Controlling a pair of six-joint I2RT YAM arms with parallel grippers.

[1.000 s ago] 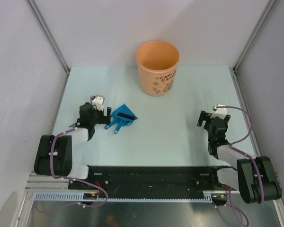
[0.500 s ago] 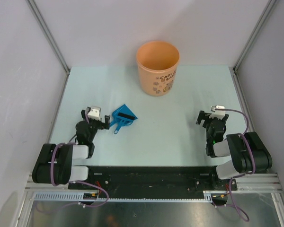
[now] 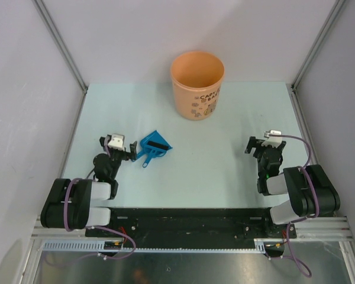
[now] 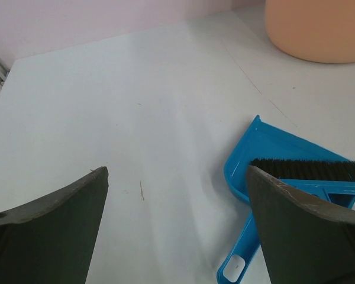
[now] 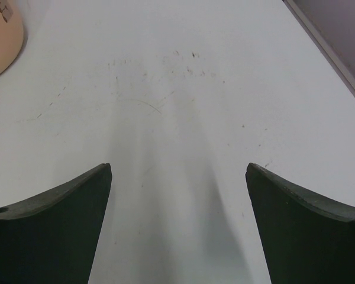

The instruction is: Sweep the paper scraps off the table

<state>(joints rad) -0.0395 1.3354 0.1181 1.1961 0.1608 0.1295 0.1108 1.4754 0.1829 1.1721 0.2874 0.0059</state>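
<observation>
**Bare tabletop, no scraps in sight**

The pale mint-green table (image 3: 213, 171) shows no paper scraps in any view. Such bits would likely be featherlight and soft, better pushed than pinched. The blue dustpan (image 4: 266, 148), with the brush (image 4: 307, 170) lying in it, sits left of centre; its stiff handle looks the likely hold. The left gripper (image 4: 176, 177) and right gripper (image 5: 178, 168) gape wide, empty. The orange bucket (image 3: 197, 89) stands mid far edge.

Counted on the one pale green table (image 3: 213, 168): one orange bucket (image 3: 197, 84); one blue dustpan (image 3: 155, 146); one black-bristled brush (image 4: 307, 170); two robot arms, one left arm (image 3: 77, 204) and one right arm (image 3: 305, 198); two grippers, namely one left gripper (image 4: 177, 171) and one right gripper (image 5: 178, 167); two dark fingers (image 4: 47, 231) noted on each, four in all.
</observation>
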